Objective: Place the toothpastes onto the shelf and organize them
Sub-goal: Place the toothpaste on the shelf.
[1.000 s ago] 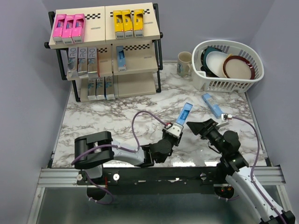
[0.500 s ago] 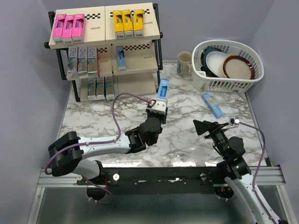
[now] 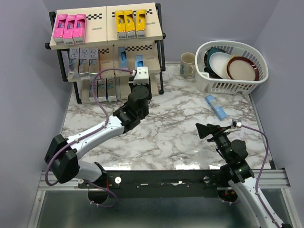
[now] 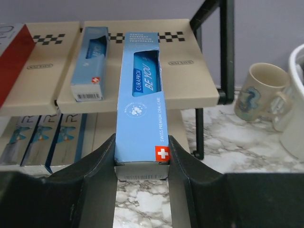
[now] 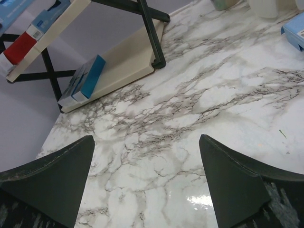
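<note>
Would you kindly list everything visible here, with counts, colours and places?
shelf: one, black frame with beige boards, far left.
pink toothpastes: three, pink, top tier left.
yellow toothpastes: three, yellow, top tier right.
silver-red toothpastes: several, silver and red, middle tier left.
shelved blue toothpaste: one, light blue, middle tier.
held toothpaste: one, light blue, at middle tier, in left hand.
teal toothpastes: several, teal-blue, bottom tier.
loose toothpaste: one, light blue, table near basket.
mug: one, cream, beside basket.
basket: one, white, far right, holding dishes.
left hand: one, black, shut on held toothpaste.
right hand: one, black, open, over table.
</note>
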You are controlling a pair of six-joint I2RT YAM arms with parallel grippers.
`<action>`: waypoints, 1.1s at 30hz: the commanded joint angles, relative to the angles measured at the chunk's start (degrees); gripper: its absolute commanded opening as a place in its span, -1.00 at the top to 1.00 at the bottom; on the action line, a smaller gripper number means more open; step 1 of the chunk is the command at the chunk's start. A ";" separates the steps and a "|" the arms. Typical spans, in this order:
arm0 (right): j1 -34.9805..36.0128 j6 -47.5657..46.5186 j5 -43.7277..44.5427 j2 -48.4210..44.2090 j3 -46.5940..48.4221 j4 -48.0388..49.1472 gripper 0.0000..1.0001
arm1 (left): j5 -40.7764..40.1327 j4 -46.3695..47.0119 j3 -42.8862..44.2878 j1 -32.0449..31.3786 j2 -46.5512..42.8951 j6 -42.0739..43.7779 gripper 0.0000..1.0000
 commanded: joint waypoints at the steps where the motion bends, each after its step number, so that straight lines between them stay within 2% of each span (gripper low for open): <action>1: 0.25 -2.19 -1.23 -2.67 -3.55 1.13 -1.00 | 3.26 -3.69 5.24 4.75 3.32 -1.69 0.46; 5: 0.25 -2.37 -0.71 -4.78 -4.43 0.61 -1.00 | 4.05 -5.54 10.41 8.27 6.92 -1.95 0.46; 18: 0.25 -2.54 -1.41 -4.35 -4.61 1.22 -1.00 | 3.26 -5.45 19.04 11.79 18.60 1.56 0.37; 33: 0.25 -2.63 -3.17 -3.91 -4.87 2.10 -1.00 | 4.23 -9.58 25.20 14.43 23.80 2.62 0.18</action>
